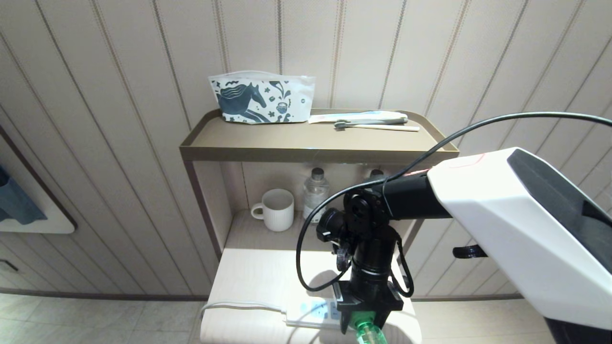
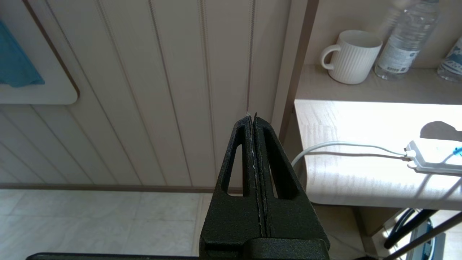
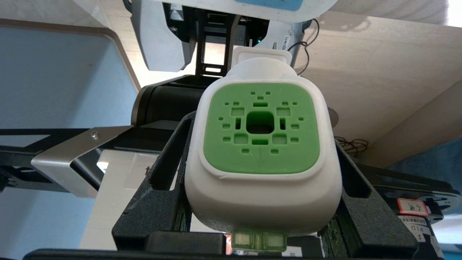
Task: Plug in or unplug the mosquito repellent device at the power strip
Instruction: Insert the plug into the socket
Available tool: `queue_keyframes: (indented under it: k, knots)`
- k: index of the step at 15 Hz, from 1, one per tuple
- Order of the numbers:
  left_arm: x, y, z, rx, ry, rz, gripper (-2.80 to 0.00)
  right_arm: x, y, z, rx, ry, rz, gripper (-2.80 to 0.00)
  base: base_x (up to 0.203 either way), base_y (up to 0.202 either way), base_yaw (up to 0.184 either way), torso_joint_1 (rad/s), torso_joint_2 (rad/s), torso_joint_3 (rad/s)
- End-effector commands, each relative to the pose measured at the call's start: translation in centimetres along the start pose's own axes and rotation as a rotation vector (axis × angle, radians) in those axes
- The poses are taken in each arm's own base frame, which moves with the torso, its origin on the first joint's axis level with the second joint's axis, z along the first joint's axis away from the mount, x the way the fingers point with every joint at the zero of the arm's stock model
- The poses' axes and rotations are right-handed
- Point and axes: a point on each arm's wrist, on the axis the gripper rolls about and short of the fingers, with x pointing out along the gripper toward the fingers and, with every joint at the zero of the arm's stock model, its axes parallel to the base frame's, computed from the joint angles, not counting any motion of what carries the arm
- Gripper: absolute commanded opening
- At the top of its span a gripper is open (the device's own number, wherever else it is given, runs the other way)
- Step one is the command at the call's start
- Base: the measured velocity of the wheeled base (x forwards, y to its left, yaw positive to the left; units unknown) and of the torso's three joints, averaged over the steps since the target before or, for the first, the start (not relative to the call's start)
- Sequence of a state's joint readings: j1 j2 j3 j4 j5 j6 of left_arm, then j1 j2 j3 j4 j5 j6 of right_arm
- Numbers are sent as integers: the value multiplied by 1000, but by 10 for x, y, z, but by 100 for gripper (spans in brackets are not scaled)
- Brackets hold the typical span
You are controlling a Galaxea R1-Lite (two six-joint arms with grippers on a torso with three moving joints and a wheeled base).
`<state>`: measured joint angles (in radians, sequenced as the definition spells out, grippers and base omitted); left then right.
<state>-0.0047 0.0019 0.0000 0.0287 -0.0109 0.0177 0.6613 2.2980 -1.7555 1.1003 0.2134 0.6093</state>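
My right gripper (image 3: 260,139) is shut on the mosquito repellent device (image 3: 260,144), one black finger on each side of its white rounded head with the green centre. In the head view this gripper (image 1: 366,306) hangs over the near right end of the power strip (image 1: 311,311), and the device's green bottle (image 1: 368,333) pokes out at the frame's bottom edge. The arm hides whether the plug sits in a socket. The strip (image 2: 433,159) and its grey-white cord (image 2: 346,146) lie on the pale table. My left gripper (image 2: 251,116) is parked, shut and empty, left of the table.
A white ribbed mug (image 1: 276,209) and a clear water bottle (image 1: 315,191) stand in the shelf niche behind the table. On the brown top tray (image 1: 311,150) sit a horse-print pouch (image 1: 260,98) and a toothbrush (image 1: 375,125). A panelled wall is behind.
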Motion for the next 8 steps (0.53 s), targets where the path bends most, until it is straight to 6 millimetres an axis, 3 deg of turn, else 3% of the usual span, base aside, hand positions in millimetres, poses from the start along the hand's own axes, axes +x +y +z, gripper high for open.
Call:
queue_keyframes:
  k: [1,8]
  knots:
    - [0,0,0,1,0,0,-280,-4,0,-3,-1,-3,3,-280,0,0,0,0,0,0]
    - [0,0,0,1,0,0,-280,-1,-3,5,10,-22,16,-280,0,0,0,0,0,0]
